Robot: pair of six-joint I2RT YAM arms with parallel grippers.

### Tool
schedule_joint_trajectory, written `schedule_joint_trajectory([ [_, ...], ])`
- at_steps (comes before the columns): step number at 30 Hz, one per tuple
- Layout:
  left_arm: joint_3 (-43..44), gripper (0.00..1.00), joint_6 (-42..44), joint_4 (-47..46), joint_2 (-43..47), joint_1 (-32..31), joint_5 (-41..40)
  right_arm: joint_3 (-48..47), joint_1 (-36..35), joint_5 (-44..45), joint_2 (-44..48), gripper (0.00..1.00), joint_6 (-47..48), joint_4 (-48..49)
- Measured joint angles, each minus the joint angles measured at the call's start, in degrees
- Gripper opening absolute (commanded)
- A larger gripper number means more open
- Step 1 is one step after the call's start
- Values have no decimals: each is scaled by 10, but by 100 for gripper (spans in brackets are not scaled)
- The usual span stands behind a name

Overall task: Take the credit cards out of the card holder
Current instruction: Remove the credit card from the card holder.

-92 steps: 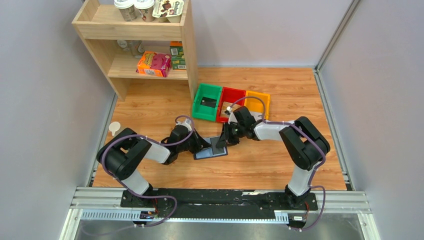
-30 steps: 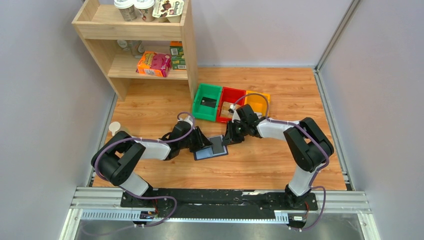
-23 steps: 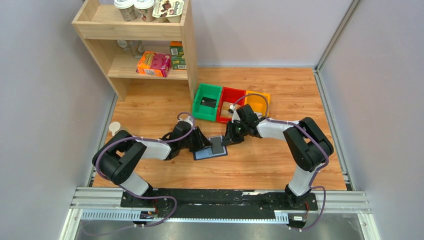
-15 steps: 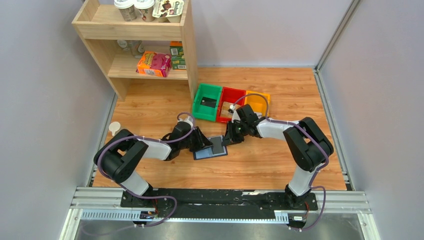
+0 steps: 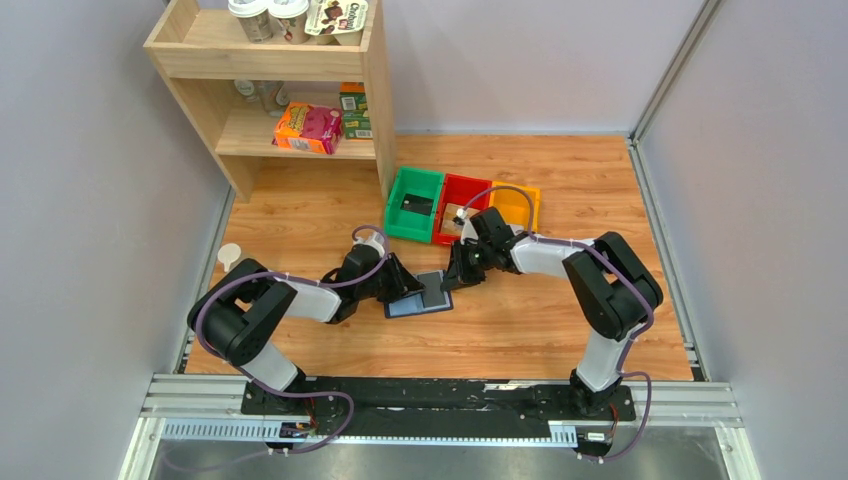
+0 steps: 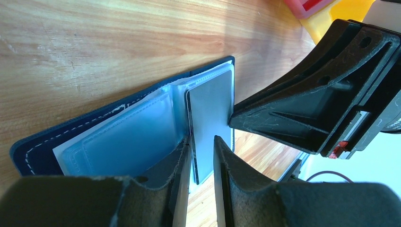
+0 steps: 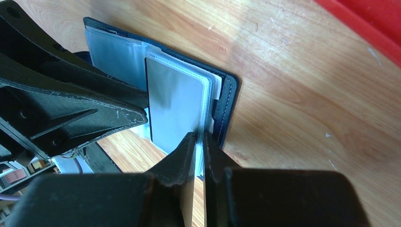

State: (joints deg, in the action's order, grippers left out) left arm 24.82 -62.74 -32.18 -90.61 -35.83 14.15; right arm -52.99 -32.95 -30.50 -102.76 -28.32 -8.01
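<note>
The navy card holder (image 5: 412, 304) lies open on the wood floor between the two arms, its blue-grey pockets showing (image 6: 127, 142). A silver-grey credit card (image 6: 211, 118) (image 7: 174, 101) sits in a clear sleeve that is raised from the holder. My left gripper (image 6: 202, 158) is open, its fingers straddling the card's near end with a gap showing. On the other side, my right gripper (image 7: 199, 142) is pinched shut on the sleeve's outer edge beside the card. Seen from above, the grippers (image 5: 400, 288) (image 5: 452, 280) meet over the holder.
Green (image 5: 402, 190), red (image 5: 466, 183) and yellow (image 5: 519, 194) bins stand in a row just behind the right gripper. A dark card (image 5: 420, 206) lies in the green bin. A wooden shelf (image 5: 377, 120) with boxes stands at the back left. A small white disc (image 5: 230, 256) lies at the left.
The right gripper's fingers have narrowed onto the sleeve edge. The left gripper's fingers have opened a little. The holder and both grippers have stayed in about the same place.
</note>
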Motion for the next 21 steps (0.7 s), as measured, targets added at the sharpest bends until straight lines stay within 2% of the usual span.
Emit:
schedule_joint_trajectory([
  [12,-2,28,0,-3,0,0,1,-6,-3,0,0,10,8,-7],
  [13,-3,28,0,-3,0,0,1,-6,-4,0,0,15,8,-7],
  [15,-7,27,-2,-5,2,0,1,-6,-5,0,0,40,7,-10],
  [16,-8,27,-4,-6,3,-1,1,-7,-6,1,1,47,5,-12],
  [21,-9,27,-8,5,14,-7,-2,-17,-21,9,17,51,7,-26],
])
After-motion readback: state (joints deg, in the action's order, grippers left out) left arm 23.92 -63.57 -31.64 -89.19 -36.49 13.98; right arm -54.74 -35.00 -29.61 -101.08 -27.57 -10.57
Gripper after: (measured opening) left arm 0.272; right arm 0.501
